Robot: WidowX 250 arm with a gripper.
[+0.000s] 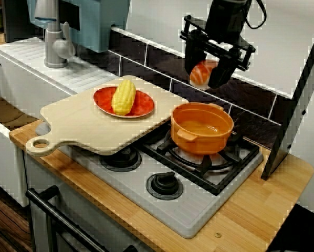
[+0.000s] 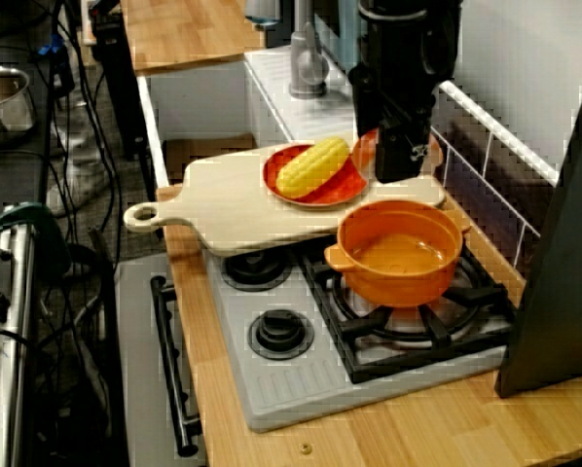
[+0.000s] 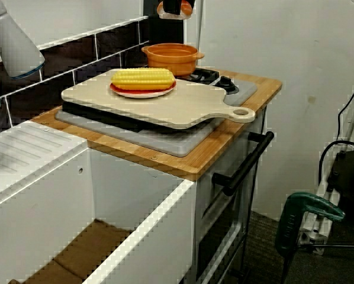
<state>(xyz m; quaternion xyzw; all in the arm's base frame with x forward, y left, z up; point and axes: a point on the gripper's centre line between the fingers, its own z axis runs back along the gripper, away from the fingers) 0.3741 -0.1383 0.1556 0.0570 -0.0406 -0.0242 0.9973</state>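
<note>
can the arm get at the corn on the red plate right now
Probably not yet. The corn lies uncovered on the red plate, so the way looks free, but the end effector is shut on an orange-and-white food piece up near the pot.

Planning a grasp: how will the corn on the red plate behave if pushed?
The corn is rounded and lies on its side, so it would probably roll. Its glossy look suggests a light, stiff plastic toy, perhaps slippery. The shallow red plate offers little rim to stop it.
</note>
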